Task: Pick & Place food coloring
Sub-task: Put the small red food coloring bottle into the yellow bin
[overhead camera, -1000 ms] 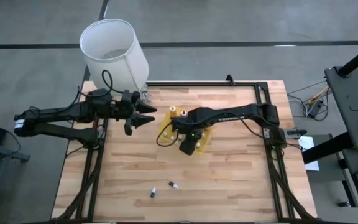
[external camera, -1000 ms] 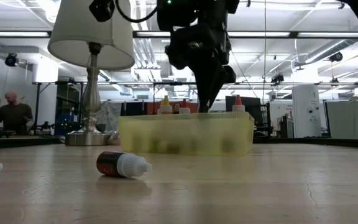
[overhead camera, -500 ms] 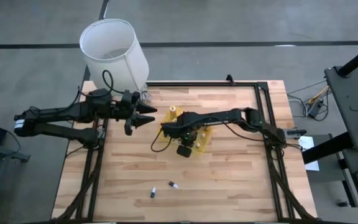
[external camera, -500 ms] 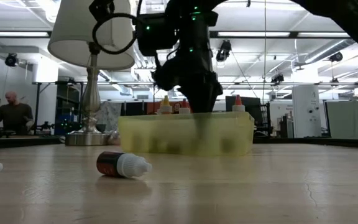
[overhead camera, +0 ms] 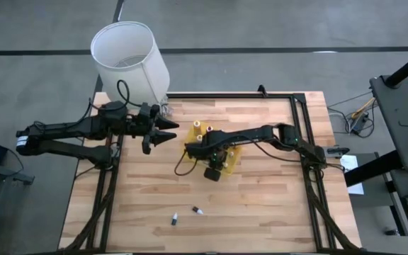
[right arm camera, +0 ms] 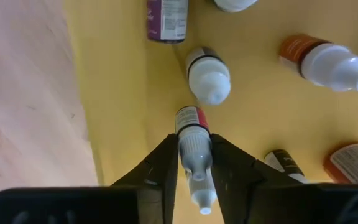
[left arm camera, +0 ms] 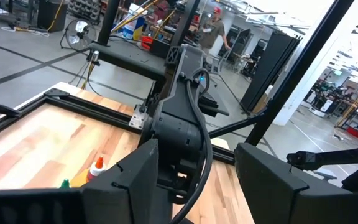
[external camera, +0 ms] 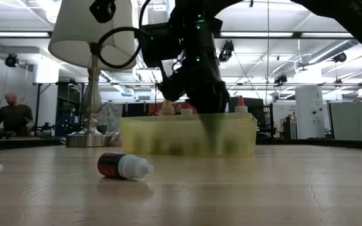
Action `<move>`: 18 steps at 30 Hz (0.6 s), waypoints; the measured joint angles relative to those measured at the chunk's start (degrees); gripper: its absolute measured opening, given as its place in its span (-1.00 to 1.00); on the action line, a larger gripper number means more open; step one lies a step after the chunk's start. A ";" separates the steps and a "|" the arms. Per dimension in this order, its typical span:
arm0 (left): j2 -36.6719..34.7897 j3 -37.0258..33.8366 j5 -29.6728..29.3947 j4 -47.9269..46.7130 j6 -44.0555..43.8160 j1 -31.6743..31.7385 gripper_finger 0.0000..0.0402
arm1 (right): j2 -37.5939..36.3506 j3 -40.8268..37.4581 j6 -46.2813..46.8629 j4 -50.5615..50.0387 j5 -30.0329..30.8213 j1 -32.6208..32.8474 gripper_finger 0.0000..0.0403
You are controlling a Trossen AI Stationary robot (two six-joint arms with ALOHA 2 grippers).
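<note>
A yellow plastic tray sits mid-table, and my right gripper reaches down into it. It is shut on a small food coloring vial with a red label and a pale cap. More vials lie on the tray floor, among them an orange one and a purple-labelled one. Taller bottles stand upright at the tray's far side, and their orange tips rise above its rim. My left gripper hangs level over the table's left part, open, with nothing between its fingers. My right gripper pinches the vial's pale cap between its two fingers, coming from above and pointing down. The vial stands upright in the hold, its red-labelled body toward the tray floor and its tip toward the wrist. Whether its bottom rests on the floor I cannot tell.
Two loose vials lie near the table's front edge; the low view shows one with a dark red body lying on its side. A lamp with a white shade stands at the far left corner. A person sits in the room beyond.
My right gripper has gone down from above the tray's rim into the tray, shifting slightly toward the table's left, with its wrist tipping a little.
</note>
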 joint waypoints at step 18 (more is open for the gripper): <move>0.00 0.00 0.00 -0.02 0.26 0.04 -0.08 | -0.13 3.00 0.23 -0.80 0.38 0.36 -0.16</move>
